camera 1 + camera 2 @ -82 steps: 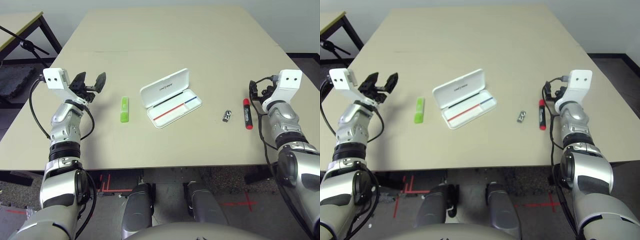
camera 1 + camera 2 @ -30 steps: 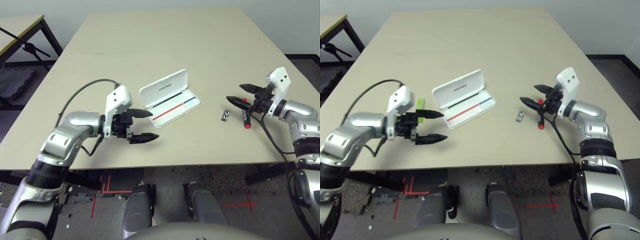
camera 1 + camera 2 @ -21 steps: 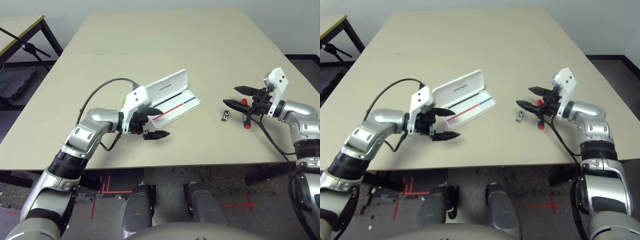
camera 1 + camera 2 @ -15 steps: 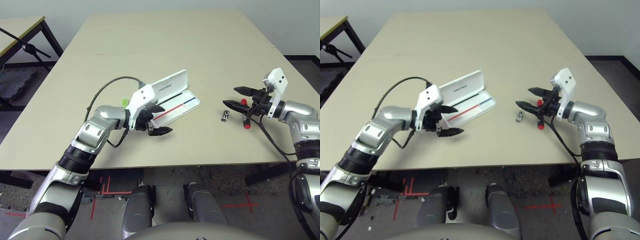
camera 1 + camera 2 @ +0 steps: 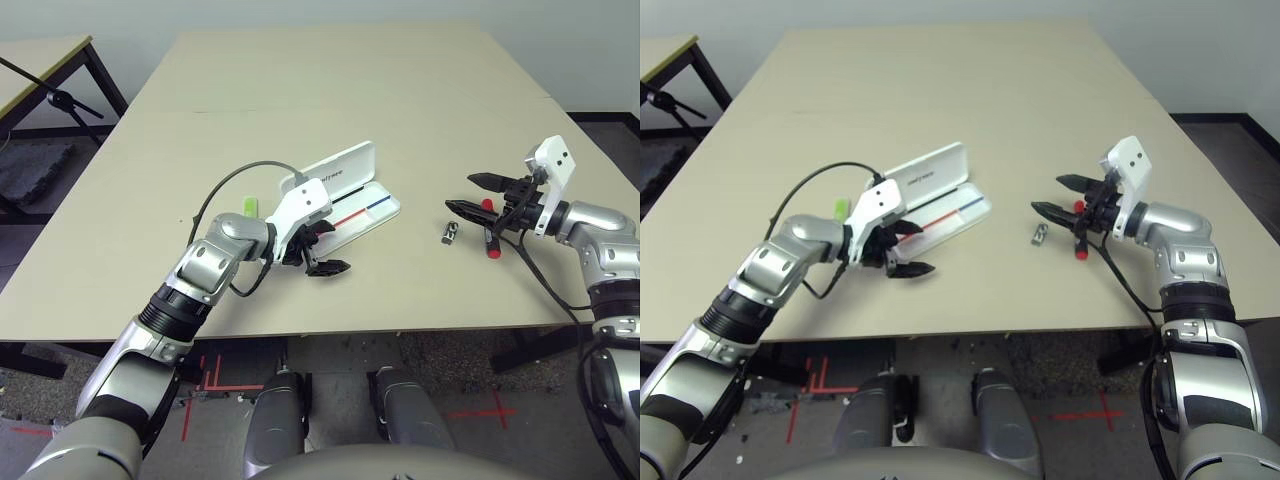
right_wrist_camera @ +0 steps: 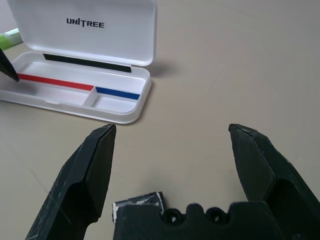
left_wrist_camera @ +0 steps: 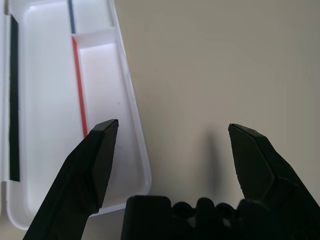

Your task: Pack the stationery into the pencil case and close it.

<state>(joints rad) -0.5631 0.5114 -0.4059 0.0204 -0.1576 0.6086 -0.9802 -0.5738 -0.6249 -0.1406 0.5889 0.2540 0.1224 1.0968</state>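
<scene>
I see my left arm reaching across the desk [image 5: 300, 90], its left claw [image 5: 318, 250] wide open at the near end of the open pencil case [image 5: 340, 195]. My right claw [image 5: 478, 197] is wide open too, above the tiny metal piece [image 5: 449, 233] and red marker [image 5: 489, 228]. The green highlighter [image 5: 248, 205] lies behind my left arm, which partly hides it.

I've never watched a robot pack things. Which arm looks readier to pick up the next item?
The right, probably. The right gripper is open and hangs just over the metal piece and red marker. The left gripper is open at the pencil case, past the green highlighter.
</scene>
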